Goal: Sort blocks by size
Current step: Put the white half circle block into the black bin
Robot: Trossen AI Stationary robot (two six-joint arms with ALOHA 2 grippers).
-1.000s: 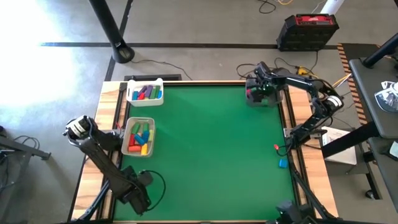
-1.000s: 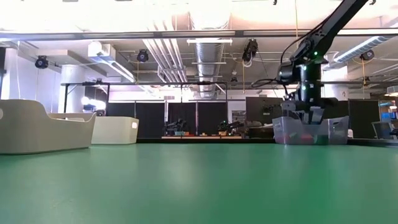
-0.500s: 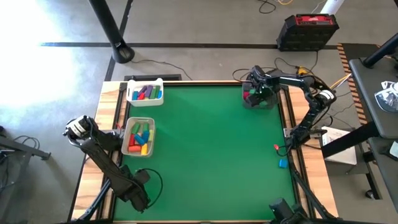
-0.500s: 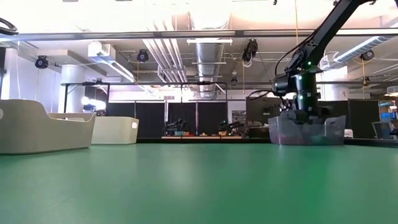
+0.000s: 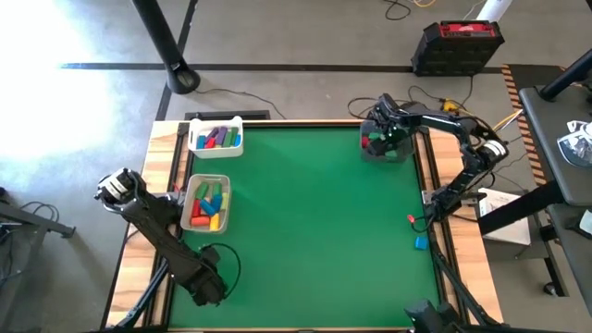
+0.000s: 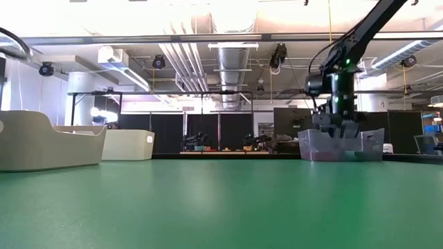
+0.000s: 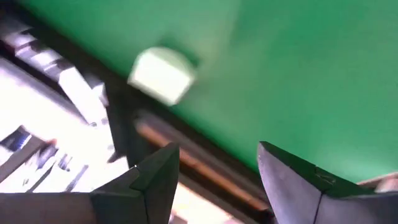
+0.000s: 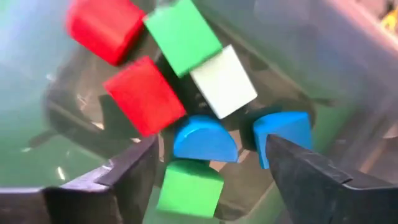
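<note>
Green felt lies mostly bare: blocks fill two white trays [image 5: 215, 124] at the far left and a clear bin [image 5: 383, 153] at the far right. A red block [image 5: 411, 219] and a blue block [image 5: 421, 243] (both at the right edge) remain loose. The right gripper [image 8: 208, 165] hangs over the bin, fingers spread, grasping nothing; the left gripper [image 7: 214, 171] waits near left, fingers apart.

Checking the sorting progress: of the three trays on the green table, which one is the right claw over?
The clear grey tray at the far right corner, under the right claw; both white trays sit along the left edge.
</note>
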